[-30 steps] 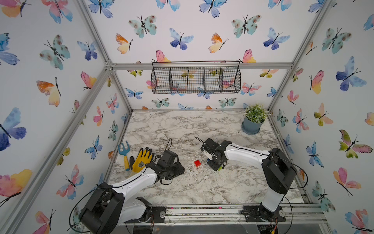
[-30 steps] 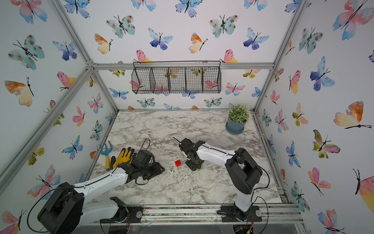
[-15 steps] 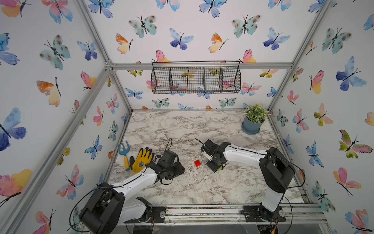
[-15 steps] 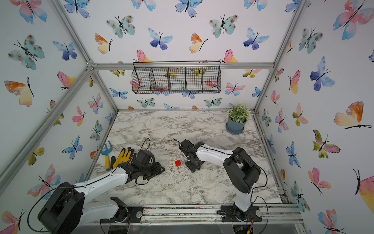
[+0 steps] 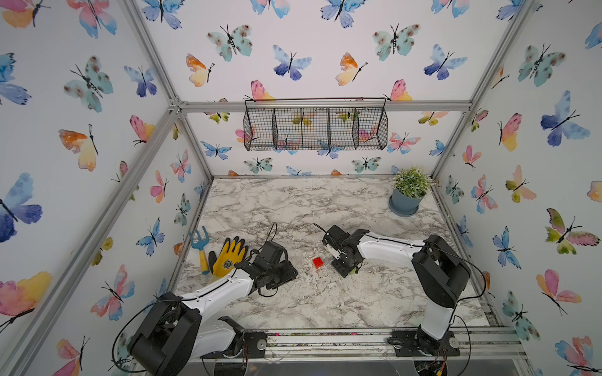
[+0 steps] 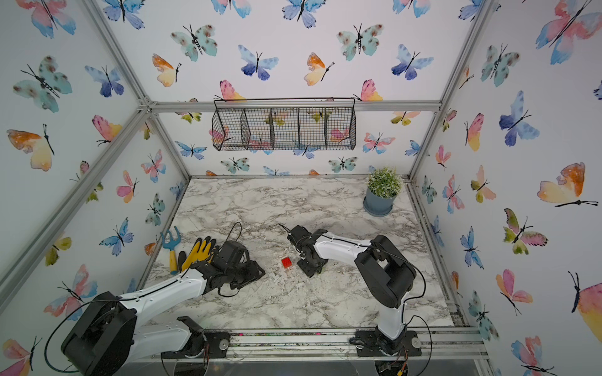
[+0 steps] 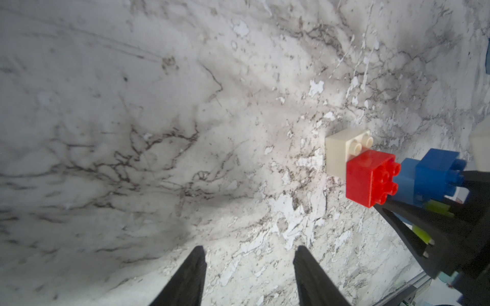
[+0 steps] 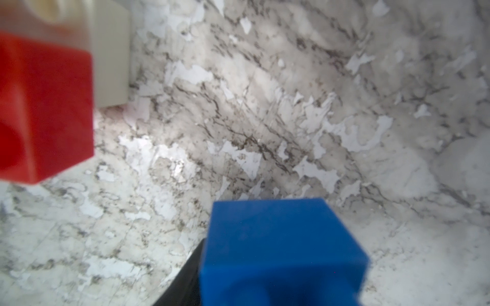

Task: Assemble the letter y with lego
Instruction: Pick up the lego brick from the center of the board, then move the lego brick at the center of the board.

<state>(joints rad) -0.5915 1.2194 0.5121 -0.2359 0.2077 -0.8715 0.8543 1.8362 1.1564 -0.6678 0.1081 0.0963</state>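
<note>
Here, low over the marble table:
Left gripper: jaws apart, nothing between them, bare marble ahead.
Right gripper: clenched on a blue brick; a lime green brick shows among its fingers.
Red brick: sits stepped on a cream brick, between the two grippers, just beside the right one.
Held bricks: close by the red brick; contact cannot be told.
Left edge: fork and yellow glove lie near the left arm.
Far right corner: potted plant, well apart.
Back wall: wire basket hangs above the table.
Open room: wide bare marble behind and in front of the bricks.
</note>
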